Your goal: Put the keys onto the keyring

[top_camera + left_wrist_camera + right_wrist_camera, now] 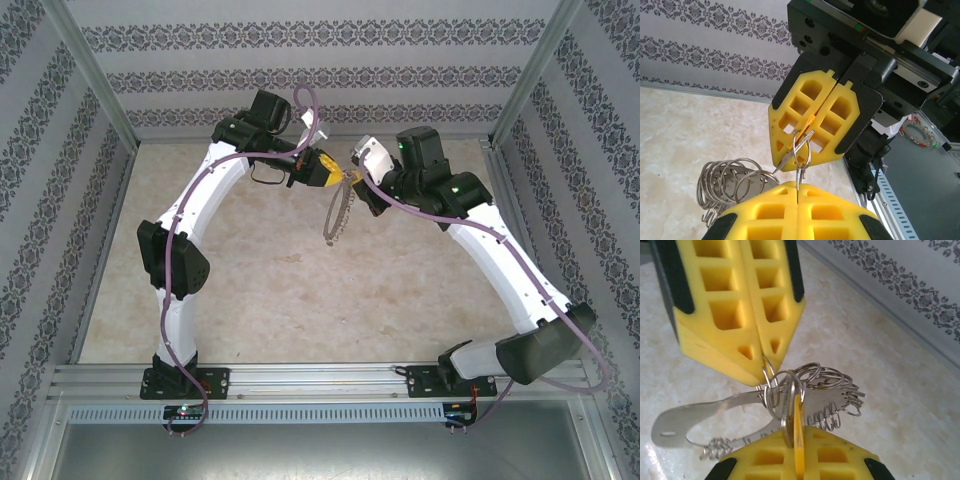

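The left arm (185, 225) and right arm (500, 262) are arching inward, left gripper (797, 190) and right gripper (792, 163) facing tip to tip (each clamped closed).

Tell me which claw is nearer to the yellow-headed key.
Right. The right claw is shut on the key itself, pinching its yellow head. The left claw sits just across, tip to tip, shut on a small ring beside the key.

White arms (203, 195), black joints (176, 262), yellow claws (336, 176), apparently mauve cables (166, 300).
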Controlling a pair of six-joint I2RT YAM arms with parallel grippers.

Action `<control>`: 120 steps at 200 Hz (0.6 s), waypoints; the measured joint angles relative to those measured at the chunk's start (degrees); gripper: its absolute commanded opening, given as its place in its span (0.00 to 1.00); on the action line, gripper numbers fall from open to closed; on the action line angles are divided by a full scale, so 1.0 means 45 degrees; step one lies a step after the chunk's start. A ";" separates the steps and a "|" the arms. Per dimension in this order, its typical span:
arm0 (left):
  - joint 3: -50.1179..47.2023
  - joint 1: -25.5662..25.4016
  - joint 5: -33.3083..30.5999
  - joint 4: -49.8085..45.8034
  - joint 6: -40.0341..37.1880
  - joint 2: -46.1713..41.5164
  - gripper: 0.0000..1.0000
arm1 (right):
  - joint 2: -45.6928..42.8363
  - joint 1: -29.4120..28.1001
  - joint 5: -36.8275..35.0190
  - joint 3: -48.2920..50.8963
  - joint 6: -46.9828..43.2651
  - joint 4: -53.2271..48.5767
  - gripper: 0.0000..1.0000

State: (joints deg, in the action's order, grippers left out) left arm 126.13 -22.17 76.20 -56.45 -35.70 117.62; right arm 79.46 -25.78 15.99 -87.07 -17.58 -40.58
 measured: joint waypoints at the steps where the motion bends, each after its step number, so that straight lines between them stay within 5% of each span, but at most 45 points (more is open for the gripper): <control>1: 0.0000 0.0000 0.0000 0.0000 0.0000 0.0000 0.00 | 0.0005 0.0000 -0.0029 -0.0005 0.0000 0.0000 0.00; 81: 0.0000 0.0000 -0.0384 0.0335 0.0117 0.0000 0.00 | 0.0243 -0.0656 -0.2351 -0.0325 -0.0189 0.0010 0.00; 120: -0.0146 0.0000 -0.0559 0.0850 0.0491 -0.0010 0.14 | 0.0253 -0.0865 -0.3279 -0.0437 -0.0175 0.0219 0.00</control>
State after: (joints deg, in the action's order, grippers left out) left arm 125.47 -22.17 73.69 -52.62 -33.50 117.58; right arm 80.60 -29.67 1.23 -89.03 -18.37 -39.59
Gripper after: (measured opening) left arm 0.110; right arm 0.061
